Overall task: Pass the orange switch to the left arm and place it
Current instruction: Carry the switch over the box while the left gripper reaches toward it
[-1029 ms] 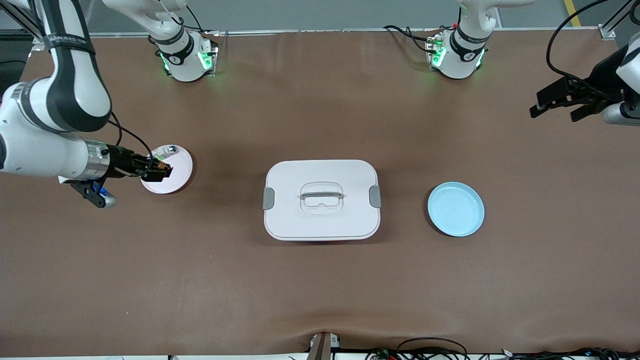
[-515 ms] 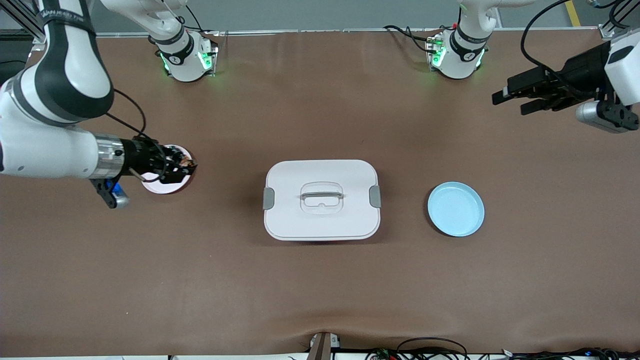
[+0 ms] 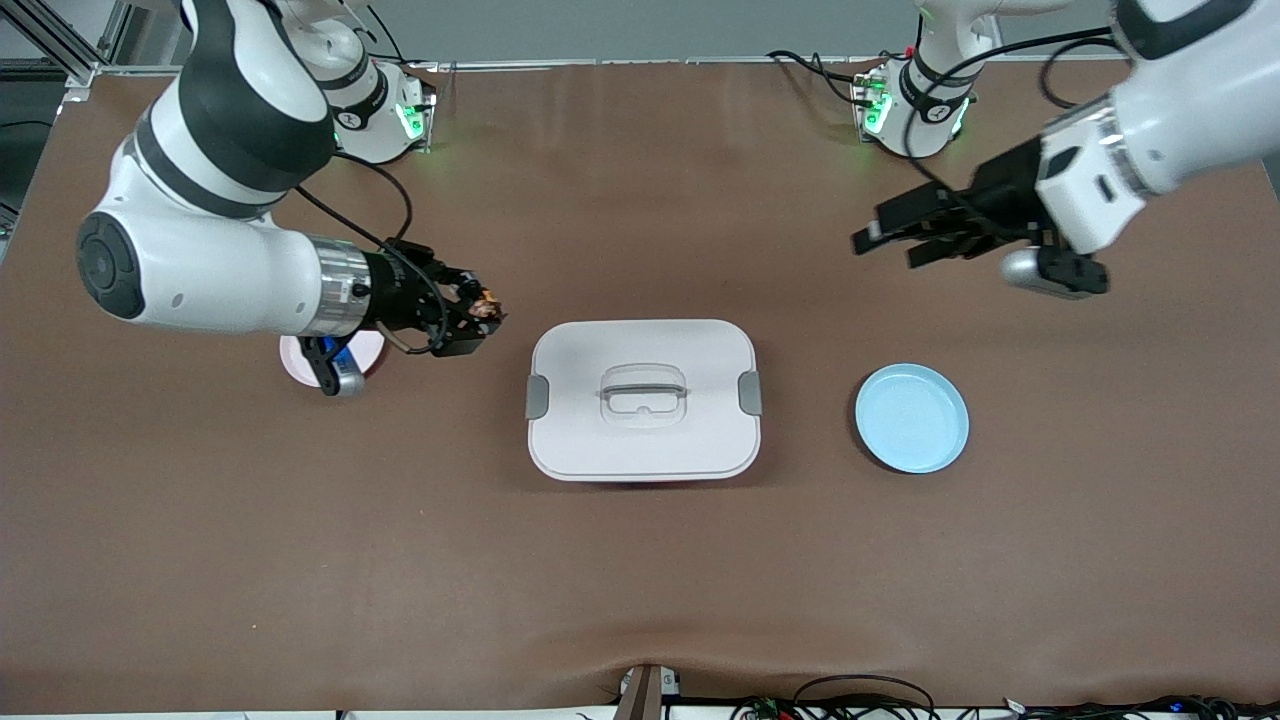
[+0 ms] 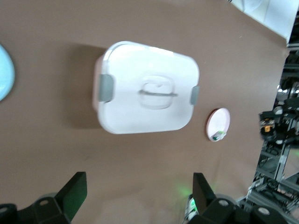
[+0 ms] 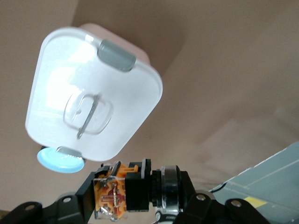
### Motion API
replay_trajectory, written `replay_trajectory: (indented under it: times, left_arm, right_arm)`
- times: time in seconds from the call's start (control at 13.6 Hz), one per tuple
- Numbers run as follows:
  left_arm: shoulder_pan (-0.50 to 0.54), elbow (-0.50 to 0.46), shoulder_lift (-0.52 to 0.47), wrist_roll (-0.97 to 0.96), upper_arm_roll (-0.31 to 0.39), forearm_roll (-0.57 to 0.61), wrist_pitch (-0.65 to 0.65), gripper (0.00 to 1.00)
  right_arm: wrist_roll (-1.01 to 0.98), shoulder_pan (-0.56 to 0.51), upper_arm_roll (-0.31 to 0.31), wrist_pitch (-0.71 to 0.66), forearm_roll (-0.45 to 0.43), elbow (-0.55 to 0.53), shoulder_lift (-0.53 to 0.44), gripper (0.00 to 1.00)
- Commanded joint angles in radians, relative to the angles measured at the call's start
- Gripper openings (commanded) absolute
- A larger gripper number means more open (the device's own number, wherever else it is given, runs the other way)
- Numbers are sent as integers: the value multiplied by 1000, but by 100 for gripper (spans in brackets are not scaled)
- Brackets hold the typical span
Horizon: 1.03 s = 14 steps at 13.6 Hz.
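My right gripper [image 3: 486, 320] is shut on the orange switch [image 3: 487, 303] and holds it in the air beside the white box [image 3: 642, 400], toward the right arm's end. In the right wrist view the switch [image 5: 122, 189] is a black body with an orange part clamped in the gripper [image 5: 125, 195], with the box [image 5: 91, 102] below. My left gripper [image 3: 884, 240] is open and empty, in the air over bare table toward the left arm's end. Its fingers [image 4: 74, 191] stand wide apart in the left wrist view, with the box [image 4: 147, 93] in sight.
A pink plate [image 3: 296, 362] lies under the right arm, mostly hidden; in the left wrist view it [image 4: 218, 122] carries a small green-and-silver component [image 4: 217, 136]. A blue plate [image 3: 911, 417] lies beside the box toward the left arm's end. Both arm bases stand at the table's back edge.
My right gripper has moved with the switch from over the pink plate toward the box. My left gripper has swung in from the table's end toward the middle.
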Motion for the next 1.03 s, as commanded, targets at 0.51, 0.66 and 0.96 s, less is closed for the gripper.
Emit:
replay_trajectory:
  times: [0.51, 0.66, 0.96]
  left_arm:
    - [1, -11, 111, -160, -218, -209, 382, 100]
    - [-1, -11, 135, -177, -246, -209, 425, 100]
    - [-30, -8, 145, -206, -250, -236, 466, 100]
  right_arm:
    - [339, 167, -4, 33, 77, 234, 94, 0]
    - [406, 220, -15, 33, 73, 299, 161, 0]
    - [500, 251, -15, 51, 70, 411, 255, 0]
